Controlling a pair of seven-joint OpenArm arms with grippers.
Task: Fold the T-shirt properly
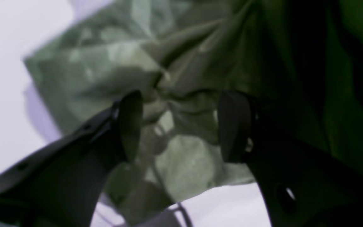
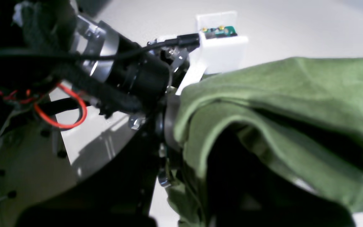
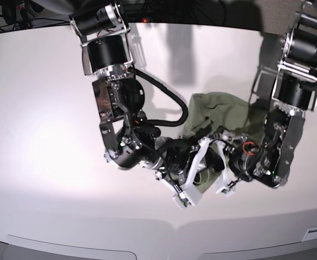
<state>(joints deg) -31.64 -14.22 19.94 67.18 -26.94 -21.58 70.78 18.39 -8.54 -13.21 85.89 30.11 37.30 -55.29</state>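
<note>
Left wrist: L gripper (image 1: 181,126) jaws spread, T-shirt (image 1: 112,66) bunched between/behind; R gripper clenched, hidden.

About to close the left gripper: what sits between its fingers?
Bunched T-shirt fabric lies behind the gap of the open left gripper, seen in the left wrist view. Whether the fingers touch it is unclear.

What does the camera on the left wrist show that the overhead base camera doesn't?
Only the left wrist view shows the left end effector up close, its two dark fingers spread apart over crumpled folds of the T-shirt.

Only the base view shows both arms bent inward over the white table, with the right end effector hidden among the cloth.

Both show the green T-shirt bunched up, not laid flat.
</note>
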